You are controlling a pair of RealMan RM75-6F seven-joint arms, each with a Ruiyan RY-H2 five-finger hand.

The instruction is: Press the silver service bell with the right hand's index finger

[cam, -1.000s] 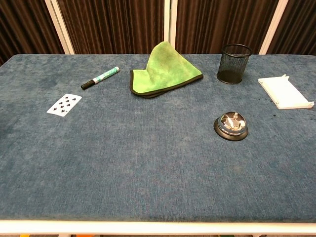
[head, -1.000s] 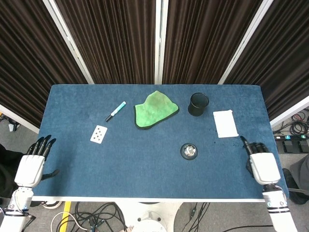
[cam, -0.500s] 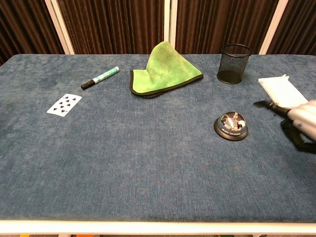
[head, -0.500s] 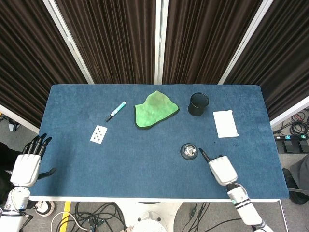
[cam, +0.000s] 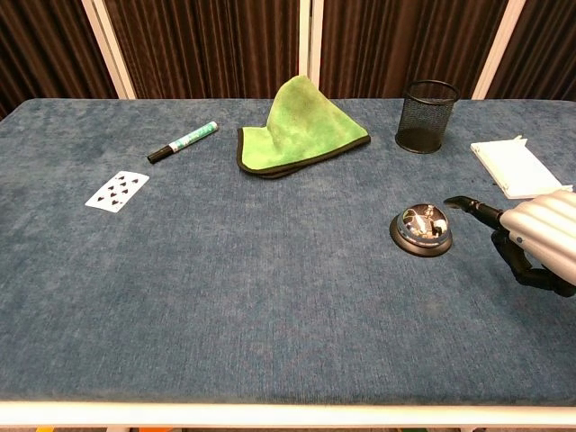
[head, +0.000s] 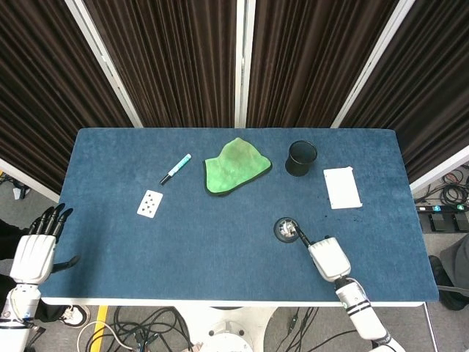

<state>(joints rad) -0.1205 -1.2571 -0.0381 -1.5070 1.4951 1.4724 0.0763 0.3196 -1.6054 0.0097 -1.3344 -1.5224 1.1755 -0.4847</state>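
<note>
Now right robot hand [cam: 538, 236] curled, forefinger out beside silver bell [cam: 421, 230], holding nothing

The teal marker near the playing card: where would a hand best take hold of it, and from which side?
Grip the marker mid-barrel, coming straight down with fingers across its width. It lies flat and diagonal on the table, black cap toward the playing card, with bare cloth on both long sides.
</note>
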